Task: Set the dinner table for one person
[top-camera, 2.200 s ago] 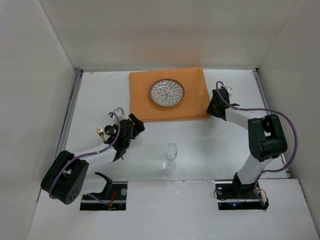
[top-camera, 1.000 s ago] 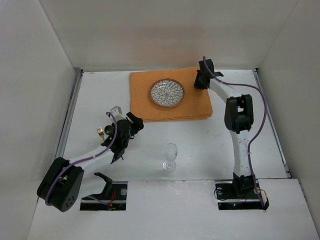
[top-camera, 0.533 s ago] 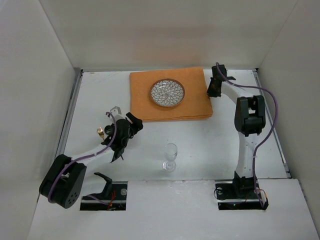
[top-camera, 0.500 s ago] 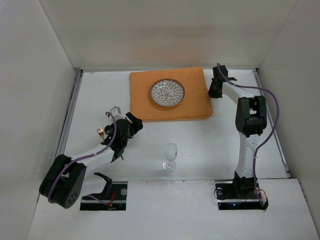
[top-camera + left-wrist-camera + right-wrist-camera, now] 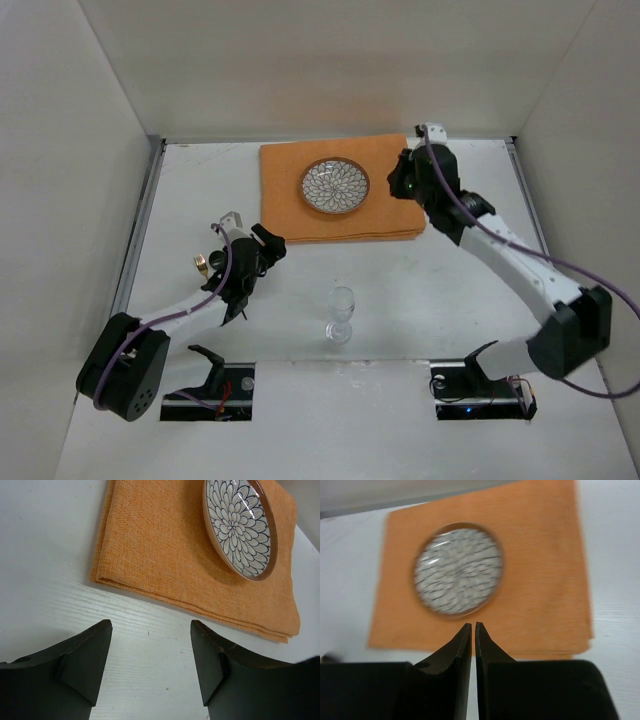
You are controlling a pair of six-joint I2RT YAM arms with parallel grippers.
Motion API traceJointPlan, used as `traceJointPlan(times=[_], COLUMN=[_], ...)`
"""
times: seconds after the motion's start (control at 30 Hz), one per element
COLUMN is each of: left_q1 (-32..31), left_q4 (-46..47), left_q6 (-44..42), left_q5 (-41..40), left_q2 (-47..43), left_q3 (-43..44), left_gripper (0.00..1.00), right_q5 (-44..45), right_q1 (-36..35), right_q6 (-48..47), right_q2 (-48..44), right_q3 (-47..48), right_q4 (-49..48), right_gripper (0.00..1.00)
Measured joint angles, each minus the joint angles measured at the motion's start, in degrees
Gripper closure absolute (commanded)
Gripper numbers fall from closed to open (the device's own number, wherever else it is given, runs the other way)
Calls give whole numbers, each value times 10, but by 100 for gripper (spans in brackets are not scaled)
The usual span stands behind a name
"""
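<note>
Left gripper (image 5: 150, 626) apart, empty, just off orange mat (image 5: 165, 555) corner; right gripper (image 5: 473, 627) pinched together over mat. Wine glass (image 5: 342, 312) upright on table (image 5: 430, 290), near-right of left gripper, closer arm.

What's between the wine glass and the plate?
In the top view, only bare dinner table and the orange mat's near strip lie between wine glass and plate.

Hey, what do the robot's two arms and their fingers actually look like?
The left arm and right arm both have white links with bulky black joint housings. A purple cable runs along each. The fingers are matte black and wedge-shaped, tapering to narrow tips.
</note>
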State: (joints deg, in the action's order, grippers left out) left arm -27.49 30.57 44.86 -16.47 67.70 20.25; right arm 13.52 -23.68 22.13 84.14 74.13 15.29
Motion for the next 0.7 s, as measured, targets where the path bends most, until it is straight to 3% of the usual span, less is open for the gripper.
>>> traceJointPlan(times=[0.2,0.37,0.47,0.7], left_q1=[-10,-28,-37,-39], left_q4=[0,5,11,15], left_q6=[-4,-12,-16,-22], left_q5=[6,14,17,19], left_q2=[-2,-8,-8,-10], left_q3=[0,0,0,0], left_gripper=[45,46,45,42], right_q5=[-6,2,4,13], right_q1=[-192,-323,-381,-442], right_q6=[-23,-42,-58,-93], right_q2=[-165,-239,-243,-168], right_q3=[-51,-26,12,104], right_q4=[36,153,220,330], right_gripper=[87,68,56,52])
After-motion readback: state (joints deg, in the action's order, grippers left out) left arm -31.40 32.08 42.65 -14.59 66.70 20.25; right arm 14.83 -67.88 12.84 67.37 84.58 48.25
